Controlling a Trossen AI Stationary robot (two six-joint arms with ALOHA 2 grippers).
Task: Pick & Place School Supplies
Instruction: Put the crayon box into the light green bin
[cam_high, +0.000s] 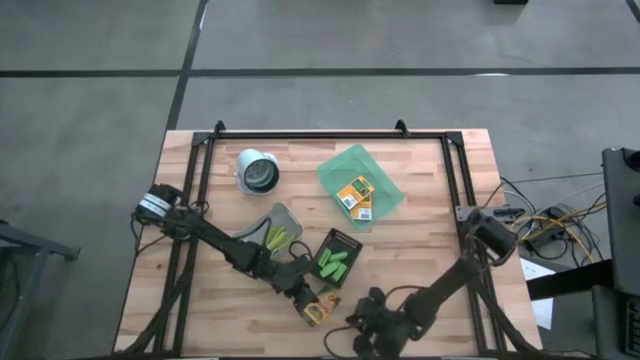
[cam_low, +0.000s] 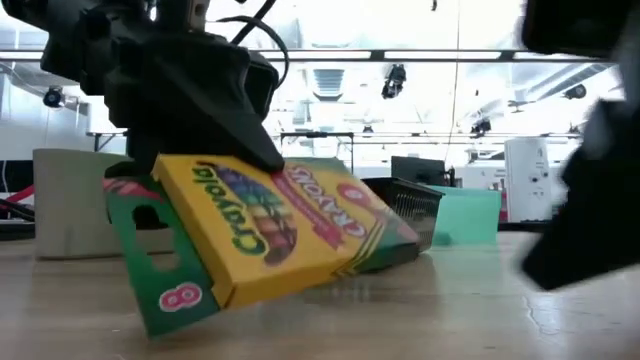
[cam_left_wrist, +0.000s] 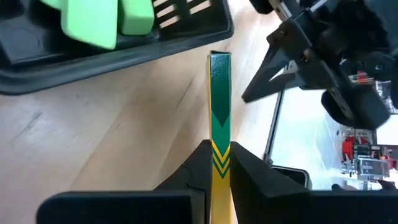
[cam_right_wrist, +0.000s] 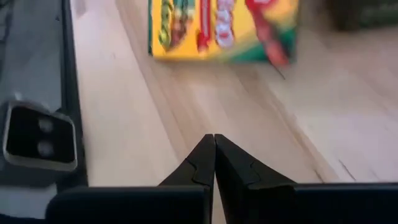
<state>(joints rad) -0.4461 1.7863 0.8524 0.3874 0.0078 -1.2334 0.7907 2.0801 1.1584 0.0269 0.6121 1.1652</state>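
My left gripper (cam_high: 306, 298) is near the table's near edge, shut on a yellow-and-green crayon box (cam_low: 260, 235). That box shows edge-on in the left wrist view (cam_left_wrist: 219, 106). Two more crayon boxes (cam_high: 355, 195) lie flat in the translucent green tray (cam_high: 385, 185). Green blocks lie in the black rectangular box (cam_high: 350, 240). Yellow-green sticks (cam_high: 277, 238) rest in the clear bin (cam_high: 262, 222). My right gripper (cam_right_wrist: 214, 146) is shut and empty, just right of the held box at the near edge (cam_high: 368, 318). My left gripper pinches the crayon box between its two fingers across its thickness, at the box's upper end (cam_left_wrist: 219, 163). The fingers (cam_low: 215, 130) come at it from above, slanting. The box hangs tilted below them, its low corner (cam_low: 160, 318) at the tabletop; touching or not, I cannot tell.
A white cup (cam_high: 258, 172) stands toward the far left of the table. A black frame (cam_high: 330, 135) runs along the far edge and down both sides. Bare wood lies between the two grippers and on the table's right part (cam_high: 440, 250).
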